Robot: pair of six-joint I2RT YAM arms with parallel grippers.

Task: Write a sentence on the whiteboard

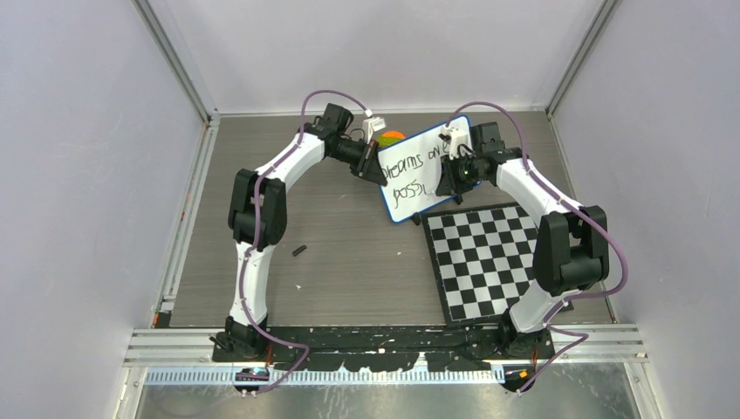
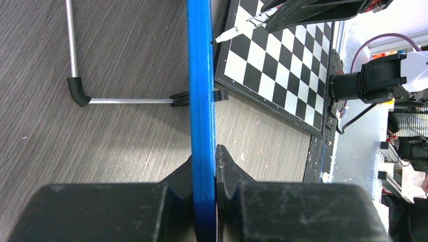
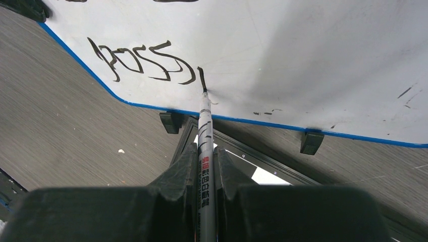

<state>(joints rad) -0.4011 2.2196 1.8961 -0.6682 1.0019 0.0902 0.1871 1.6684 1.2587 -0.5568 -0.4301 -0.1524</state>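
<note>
From above, the whiteboard [image 1: 421, 202] stands tilted at the table's [image 1: 349, 262] far side, just beside the checkered board [image 1: 484, 257], its lettering [image 1: 408, 162] unfinished. Left wrist view: the left gripper [image 2: 204, 166] is pinched on the board's blue rim. Right wrist view: the right gripper [image 3: 206, 159] is clamped on a marker [image 3: 204, 118], whose tip touches the board after "possi".

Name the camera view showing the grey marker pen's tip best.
Right wrist: the grey marker pen, in the right gripper, touches the white blue-rimmed whiteboard beside the black lettering. Left wrist shows its end; top external hides it.
</note>
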